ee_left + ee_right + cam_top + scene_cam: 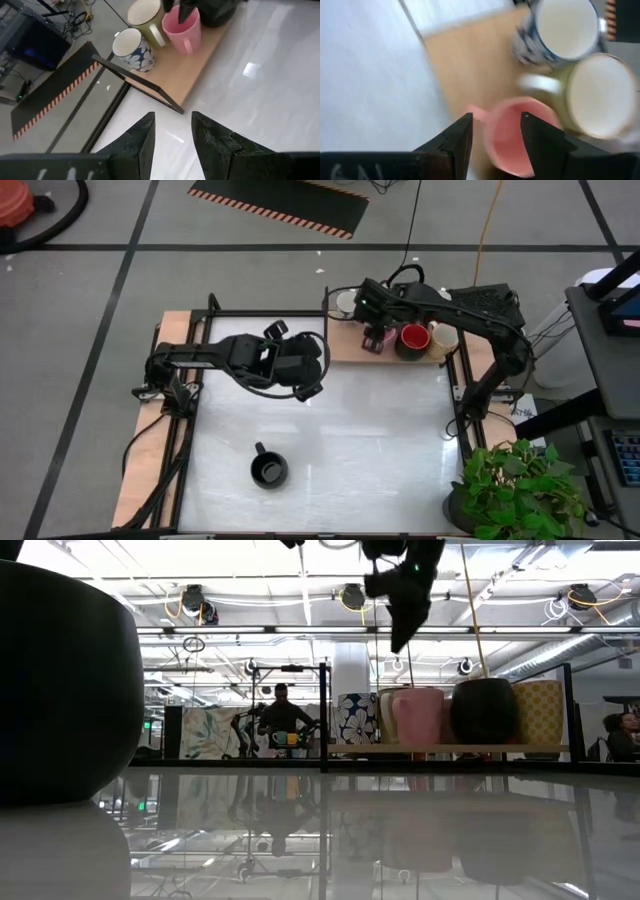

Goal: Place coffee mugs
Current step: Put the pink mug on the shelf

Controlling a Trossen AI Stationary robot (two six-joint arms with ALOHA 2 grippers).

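The right gripper [492, 132], fingers parted and holding nothing, hangs directly above the small pink ceramic mug [520, 132] on the far wooden shelf [345, 345], while the left gripper [172, 132], also parted and empty, waits mid-table.

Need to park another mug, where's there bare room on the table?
Free: the white tabletop between the black mug and the plant. Crowded: the wooden shelf, where the right gripper hangs over the pink mug beside other mugs.
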